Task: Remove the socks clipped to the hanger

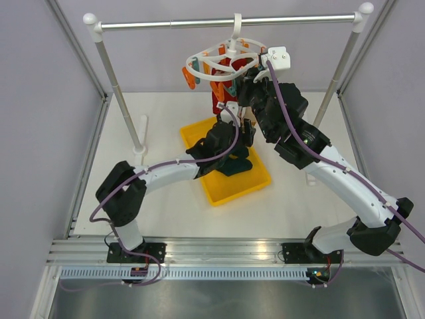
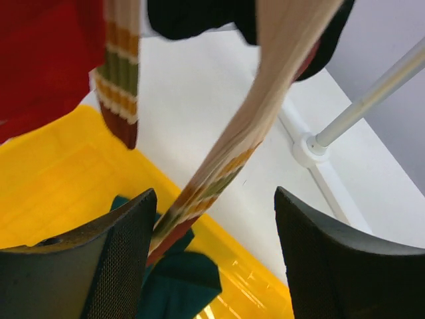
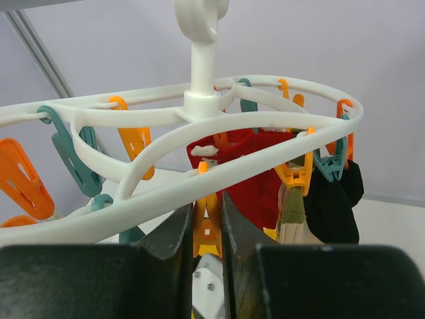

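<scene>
The white hanger point(image 1: 222, 54) hangs from the rail, with orange and teal clips. In the right wrist view the hanger point(image 3: 166, 116) fills the frame. My right gripper point(image 3: 207, 206) is shut on an orange clip point(image 3: 208, 229) under its ring. Behind it hang a red sock point(image 3: 249, 169), a tan sock point(image 3: 289, 222) and a black sock point(image 3: 332, 209). My left gripper point(image 2: 214, 199) is open below the hanger. A tan patterned sock point(image 2: 252, 126) hangs slanting between its fingers, its end close to the left finger point(image 2: 126, 246). Another patterned sock point(image 2: 119, 73) and the red sock point(image 2: 40, 60) hang to the left.
A yellow tray point(image 1: 255, 185) lies under the hanger and holds a dark teal sock point(image 2: 179, 279), also seen from above point(image 1: 234, 166). The long metal rail point(image 1: 226, 23) stands on two posts; one post base point(image 2: 307, 149) is near my left gripper.
</scene>
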### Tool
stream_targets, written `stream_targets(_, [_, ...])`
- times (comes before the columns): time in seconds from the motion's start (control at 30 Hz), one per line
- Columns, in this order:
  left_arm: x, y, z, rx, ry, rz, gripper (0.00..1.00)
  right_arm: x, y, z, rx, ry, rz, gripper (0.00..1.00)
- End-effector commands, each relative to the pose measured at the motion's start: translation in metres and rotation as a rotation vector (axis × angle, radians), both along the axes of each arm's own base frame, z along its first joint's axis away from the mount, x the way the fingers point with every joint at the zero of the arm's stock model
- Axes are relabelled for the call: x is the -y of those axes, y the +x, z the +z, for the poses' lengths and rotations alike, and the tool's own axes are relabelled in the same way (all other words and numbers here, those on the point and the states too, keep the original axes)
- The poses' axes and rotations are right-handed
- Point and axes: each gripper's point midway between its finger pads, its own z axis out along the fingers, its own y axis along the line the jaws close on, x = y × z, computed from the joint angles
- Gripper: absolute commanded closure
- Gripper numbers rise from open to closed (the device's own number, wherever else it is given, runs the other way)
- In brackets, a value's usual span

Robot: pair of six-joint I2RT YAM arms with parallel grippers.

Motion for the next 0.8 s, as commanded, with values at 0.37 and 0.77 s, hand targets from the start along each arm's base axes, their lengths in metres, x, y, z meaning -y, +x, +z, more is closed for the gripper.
stream_targets(0.37, [0.028,0.014,0.041,0.078,-0.039,-0.053,0.98,0.002,-0.004,0.008,0.003,0.012,0.002,0.89])
stream_targets(0.77, [-0.010,-0.031,0.053,0.047,-0.085,-0.083,0.98,0.012,-0.011,0.002,-0.004,0.019,-0.008,0.50])
